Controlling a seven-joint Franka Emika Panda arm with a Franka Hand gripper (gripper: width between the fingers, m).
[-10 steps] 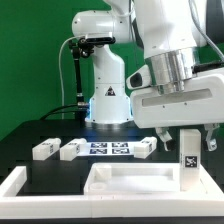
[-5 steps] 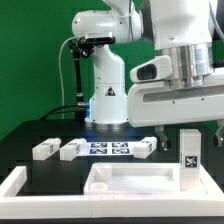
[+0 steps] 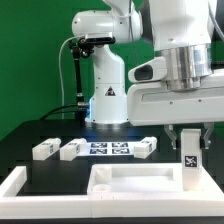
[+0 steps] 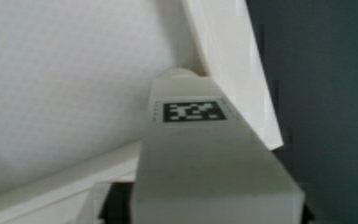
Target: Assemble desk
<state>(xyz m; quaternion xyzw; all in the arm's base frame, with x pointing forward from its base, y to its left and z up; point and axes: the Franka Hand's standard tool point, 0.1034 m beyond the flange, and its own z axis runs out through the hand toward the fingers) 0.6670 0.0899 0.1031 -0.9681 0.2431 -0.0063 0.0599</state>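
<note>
On the exterior view's left, you have the white frame [image 3: 20,185] bordering the black table [image 3: 20,150], and just past its corner the first loose leg [image 3: 43,149] lies on its side. Next along sits the second loose leg [image 3: 73,150], its end right against the marker board [image 3: 105,149], which lies flat in front of the arm's base [image 3: 105,100]. At the board's far end you see the third loose leg [image 3: 143,148], also lying down. Nearer the camera, the desk slab [image 3: 120,168] rests on the table with its raised rim facing up, just inside the frame. At the slab's corner toward the exterior view's right, the upright leg [image 3: 190,172] stands on end, its black-and-white marker facing the camera. Your gripper [image 3: 190,142] hangs straight down over that leg, one finger on either side of its top; the jaws sit close to its sides, but you cannot tell from either view whether the pads actually touch it. From the wrist view you look down on the same leg [image 4: 211,170], marker [image 4: 194,110] on its side face, standing just inside the slab's [image 4: 69,80] rim.
</note>
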